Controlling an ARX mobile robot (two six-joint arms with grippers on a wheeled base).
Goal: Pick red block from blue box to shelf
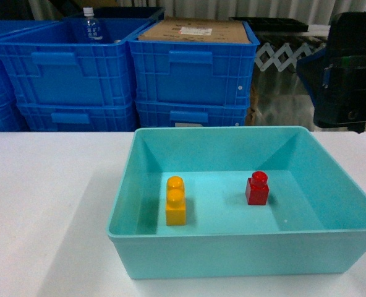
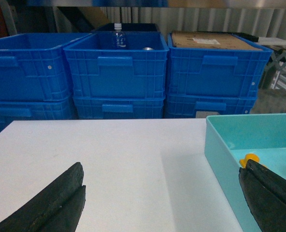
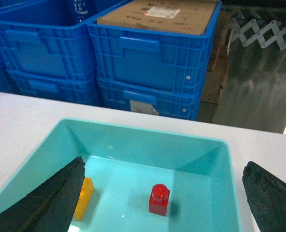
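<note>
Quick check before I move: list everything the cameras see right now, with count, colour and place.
red block: one, red, inside the blue box, right of centre
yellow brick: one, yellow, two studs, inside the box, left
blue box: one, turquoise, on the table
table: one, white
crates: several, dark blue, stacked behind the table
bottle: one, clear, in a crate
cardboard: one, brown, on a crate
left hand: black, open, over the table
right hand: black, open, above the box
</note>
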